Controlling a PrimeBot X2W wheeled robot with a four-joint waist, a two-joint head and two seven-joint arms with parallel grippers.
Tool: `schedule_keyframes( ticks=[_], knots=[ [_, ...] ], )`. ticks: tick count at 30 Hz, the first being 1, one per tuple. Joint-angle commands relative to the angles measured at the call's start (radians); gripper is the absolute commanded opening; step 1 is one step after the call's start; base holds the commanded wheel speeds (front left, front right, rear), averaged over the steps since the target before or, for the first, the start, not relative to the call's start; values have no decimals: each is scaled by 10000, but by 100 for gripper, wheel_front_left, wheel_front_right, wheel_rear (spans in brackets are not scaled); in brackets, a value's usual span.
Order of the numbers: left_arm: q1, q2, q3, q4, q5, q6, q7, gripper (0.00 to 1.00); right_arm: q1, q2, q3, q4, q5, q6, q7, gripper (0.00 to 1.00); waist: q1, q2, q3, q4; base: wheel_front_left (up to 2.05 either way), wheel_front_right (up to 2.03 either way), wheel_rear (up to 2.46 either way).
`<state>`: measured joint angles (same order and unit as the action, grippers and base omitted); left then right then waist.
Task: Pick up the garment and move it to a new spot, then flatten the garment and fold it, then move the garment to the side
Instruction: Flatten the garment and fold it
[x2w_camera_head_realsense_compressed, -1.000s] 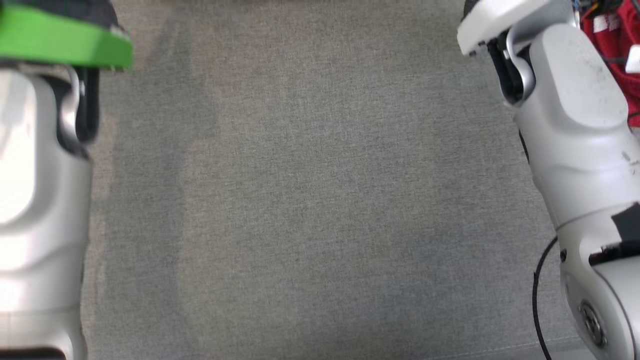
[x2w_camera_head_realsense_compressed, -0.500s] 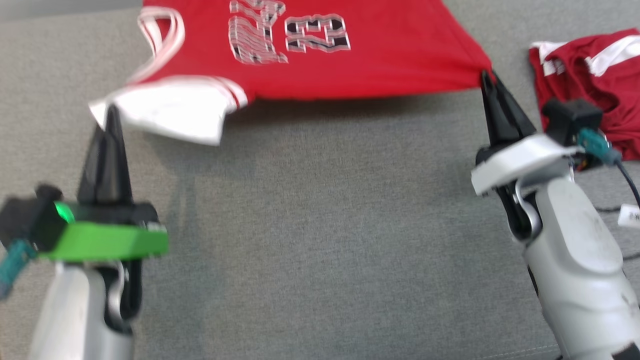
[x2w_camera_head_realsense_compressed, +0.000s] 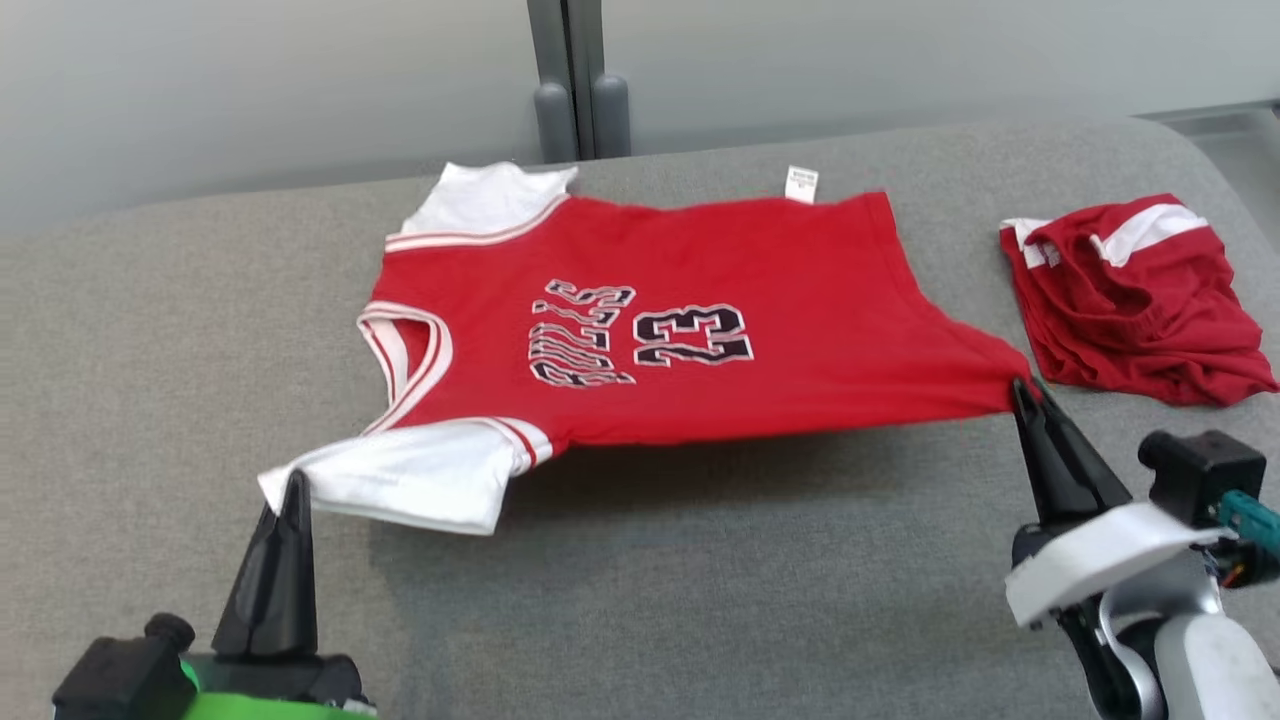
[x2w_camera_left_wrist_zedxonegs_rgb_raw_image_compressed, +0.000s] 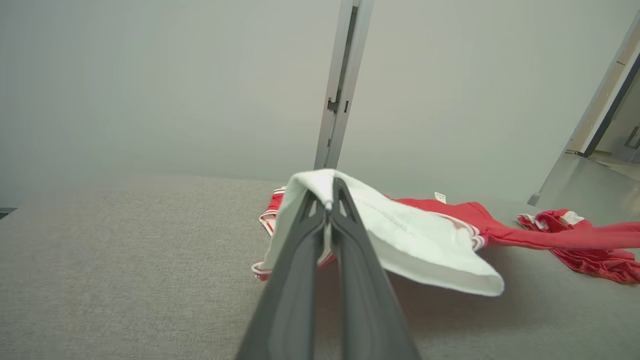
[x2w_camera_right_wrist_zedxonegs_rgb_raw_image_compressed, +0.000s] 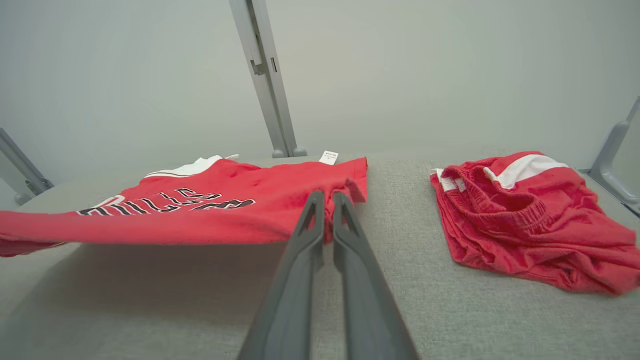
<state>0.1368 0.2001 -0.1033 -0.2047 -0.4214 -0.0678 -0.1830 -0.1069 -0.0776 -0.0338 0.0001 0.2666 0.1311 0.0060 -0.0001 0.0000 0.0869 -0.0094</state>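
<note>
From the head view, note the garment (x2w_camera_head_realsense_compressed: 650, 330), a red jersey numbered 23, lying print-up on the grey cushion (x2w_camera_head_realsense_compressed: 700, 600), far edge and care label (x2w_camera_head_realsense_compressed: 801, 184) resting towards the back, near edge raised clear and casting a shadow beneath. Note the left gripper (x2w_camera_head_realsense_compressed: 292, 490) clenched on the tip of the near white sleeve (x2w_camera_head_realsense_compressed: 420, 485) and the right gripper (x2w_camera_head_realsense_compressed: 1022, 395) clenched on the near hem corner (x2w_camera_head_realsense_compressed: 995, 385), well apart from each other. Judge this spread as meant to pull the near edge taut, for a lay-down without creases. Note the red shorts (x2w_camera_head_realsense_compressed: 1130, 300) bunched at the right, near the held corner. From the left wrist view, confirm both fingers (x2w_camera_left_wrist_zedxonegs_rgb_raw_image_compressed: 295, 280) pressed together, with white sleeve fabric pinched at the tips and draped over them. From the right wrist view, confirm the fingers closed on a small fold of red hem, with the cloth stretched level to the left, above the cushion, and apart from the shorts. Judge the step in hand as flattening. Lower both ends together under tension, and steer the right end away from the shorts to avoid snagging them.
</note>
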Motion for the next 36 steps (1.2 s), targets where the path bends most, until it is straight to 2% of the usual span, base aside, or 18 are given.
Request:
schedule_keyframes(
  ticks=[1,6,11,22,30,36],
  knots=[
    [424,57,-46,-264,48,124,121,0,523,53,-118,-425,-44,-9,251,0,1,0,-636,257,0,0,0],
    [1221,-40,-257,-762,-21,300,481,0,1578,196,-321,-1276,28,-9,903,0,1,0,-697,294,0,0,0],
    [1268,-152,-592,-322,-22,236,608,0,1728,248,-243,-903,216,-9,1312,0,1,0,-613,222,0,0,0],
    [-344,12,-995,1626,-87,-222,475,0,531,254,153,1174,-217,-9,1220,0,1,0,-38,209,0,0,0],
    [-1909,197,-1179,2798,119,-400,89,0,-277,252,305,1612,-214,-9,1099,0,1,0,318,270,0,0,0],
    [-3491,27,-1409,4064,101,-512,-245,0,-1233,254,-70,1969,-257,-9,956,0,1,0,742,253,0,0,0]
  ],
)
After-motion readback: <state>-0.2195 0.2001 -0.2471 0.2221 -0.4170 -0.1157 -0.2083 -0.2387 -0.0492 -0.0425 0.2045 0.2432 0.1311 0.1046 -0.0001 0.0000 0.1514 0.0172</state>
